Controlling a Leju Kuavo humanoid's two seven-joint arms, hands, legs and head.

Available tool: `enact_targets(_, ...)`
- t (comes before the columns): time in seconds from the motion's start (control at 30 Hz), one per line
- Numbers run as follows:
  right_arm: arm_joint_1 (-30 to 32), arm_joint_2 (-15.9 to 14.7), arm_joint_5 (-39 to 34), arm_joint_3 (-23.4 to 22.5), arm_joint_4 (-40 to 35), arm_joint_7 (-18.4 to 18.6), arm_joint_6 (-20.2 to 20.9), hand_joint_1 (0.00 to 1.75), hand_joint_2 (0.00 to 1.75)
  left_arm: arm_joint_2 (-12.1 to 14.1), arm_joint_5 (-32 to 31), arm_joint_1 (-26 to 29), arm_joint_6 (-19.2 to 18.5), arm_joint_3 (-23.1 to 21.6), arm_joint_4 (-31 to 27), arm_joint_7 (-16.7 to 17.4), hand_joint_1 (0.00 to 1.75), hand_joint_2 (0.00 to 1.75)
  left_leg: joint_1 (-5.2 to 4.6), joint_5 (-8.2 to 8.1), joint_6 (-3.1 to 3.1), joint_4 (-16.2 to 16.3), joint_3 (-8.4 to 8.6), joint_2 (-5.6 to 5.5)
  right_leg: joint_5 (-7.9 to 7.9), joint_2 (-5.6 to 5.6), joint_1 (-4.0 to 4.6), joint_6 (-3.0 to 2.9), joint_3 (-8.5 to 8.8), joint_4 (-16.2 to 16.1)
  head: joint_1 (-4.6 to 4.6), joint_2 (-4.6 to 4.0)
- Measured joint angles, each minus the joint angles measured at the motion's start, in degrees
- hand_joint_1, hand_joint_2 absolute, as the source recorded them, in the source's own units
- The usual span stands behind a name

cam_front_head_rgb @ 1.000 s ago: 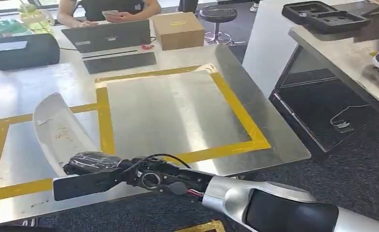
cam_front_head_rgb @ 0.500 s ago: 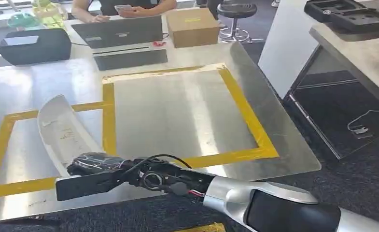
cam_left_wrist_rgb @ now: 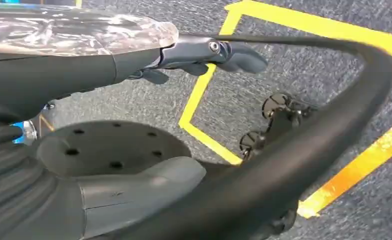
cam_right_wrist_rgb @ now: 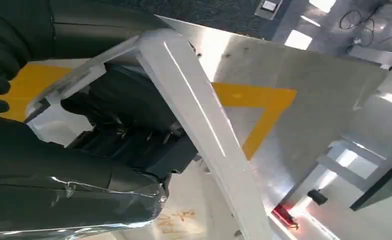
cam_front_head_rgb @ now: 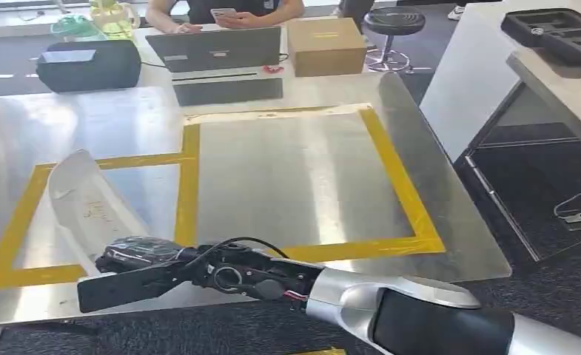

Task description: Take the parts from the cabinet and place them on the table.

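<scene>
From the head view I see my right hand [cam_front_head_rgb: 135, 255] gripping the near end of the long white part [cam_front_head_rgb: 87, 207], fingers wrapped around it. The part slants over the steel table [cam_front_head_rgb: 294, 177], above the left yellow-taped square [cam_front_head_rgb: 187, 185]; I cannot tell whether it touches the surface. My left hand [cam_left_wrist_rgb: 203, 52] hangs over carpet, fingers stretched out and holding nothing. A person [cam_front_head_rgb: 224, 9] sits behind a laptop [cam_front_head_rgb: 217, 48] at the far edge.
</scene>
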Motion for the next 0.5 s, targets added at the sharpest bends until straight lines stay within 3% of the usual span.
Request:
enact_targets(0.03,0.02,0.11,-0.04,0.00,0.02,0.02,-0.02,1.71,1.75,-0.05,0.00,0.18,0.00,0.00,0.00,0.00,0.00,1.75,0.71,0.23,0.24,-0.49,0.49,-0.16,-0.68,0.87,-0.20,0.54,-0.58,0.54,0.04,0.00)
enact_targets(0.07,-0.01,0.11,-0.04,0.00,0.02,0.00,-0.02,1.71,1.75,-0.02,0.00,0.23,0.00,0.00,0.00,0.02,0.00,1.75,0.75,0.25,0.32,-0.60,0.68,-0.54,-2.00,2.38,-0.25,0.86,-1.08,2.43,0.22,0.00)
enact_targets(0.13,0.04,0.11,-0.04,0.02,0.04,0.04,-0.04,1.71,1.75,-0.02,0.00,0.16,0.02,0.00,0.00,0.00,0.00,1.75,0.76,0.25,0.62,-0.59,0.69,-1.37,-6.42,3.34,-0.39,1.10,-5.31,11.83,0.59,0.00)
enact_targets(0.17,0.16,0.07,-0.04,0.02,0.13,0.07,-0.04,1.71,1.75,-0.05,0.00,0.16,0.02,0.00,0.00,0.00,0.00,1.75,0.75,0.23,0.65,-0.57,0.68,-1.86,-7.88,3.46,-0.39,1.19,-7.34,16.04,0.61,0.00)
enact_targets(0.2,0.29,0.04,-0.04,0.04,0.28,0.09,-0.04,1.71,1.75,-0.09,0.00,0.17,0.00,0.00,0.00,0.00,0.00,1.75,0.75,0.21,0.66,-0.54,0.73,-2.38,-8.32,3.52,-0.39,1.21,-8.85,18.85,0.68,0.00)
enact_targets(0.23,0.37,0.04,-0.04,0.04,0.33,0.09,-0.04,1.71,1.75,-0.11,0.00,0.20,0.00,0.00,0.00,0.00,0.00,1.75,0.76,0.17,0.61,-0.53,0.85,-3.01,-7.12,3.55,-0.41,1.18,-8.82,18.26,0.70,0.00)
enact_targets(0.27,0.36,0.04,-0.04,0.07,0.33,0.09,-0.04,1.71,1.75,-0.15,0.02,0.23,0.00,0.00,0.00,0.02,0.00,1.75,0.78,0.12,0.54,-0.51,1.01,-3.55,-4.76,3.59,-0.44,1.08,-7.55,15.12,0.76,0.00)
enact_targets(0.33,0.31,0.07,-0.04,0.04,0.33,0.07,-0.04,1.71,1.75,-0.26,0.02,0.24,0.00,0.00,0.00,0.02,0.00,1.75,0.84,-0.13,0.17,-0.49,1.54,-4.76,1.29,4.56,-0.55,0.83,-2.57,4.20,0.98,0.00)
enact_targets(0.37,0.34,0.04,-0.04,0.04,0.33,0.09,-0.04,1.71,1.75,-0.33,0.00,0.25,0.00,0.00,0.00,0.00,0.00,1.75,0.96,-0.23,-0.03,-0.58,1.61,-5.11,0.95,6.12,-0.70,0.63,-1.10,1.42,0.81,0.00)
enact_targets(0.4,0.24,0.07,-0.04,0.07,0.33,0.07,-0.04,1.71,1.75,-0.26,0.00,0.02,0.00,0.00,0.00,0.00,0.00,1.75,0.75,-0.18,-0.25,-0.26,1.23,-5.56,0.99,7.06,-0.69,0.78,-0.72,0.37,0.68,0.00)
enact_targets(0.5,0.24,0.07,-0.04,0.07,0.35,0.09,-0.09,1.71,1.75,-0.13,0.00,0.22,-0.02,0.00,0.00,0.02,0.00,1.75,1.10,0.34,-1.22,-0.68,0.65,-6.40,0.70,6.32,-0.38,-0.02,-0.33,0.02,0.89,0.00)
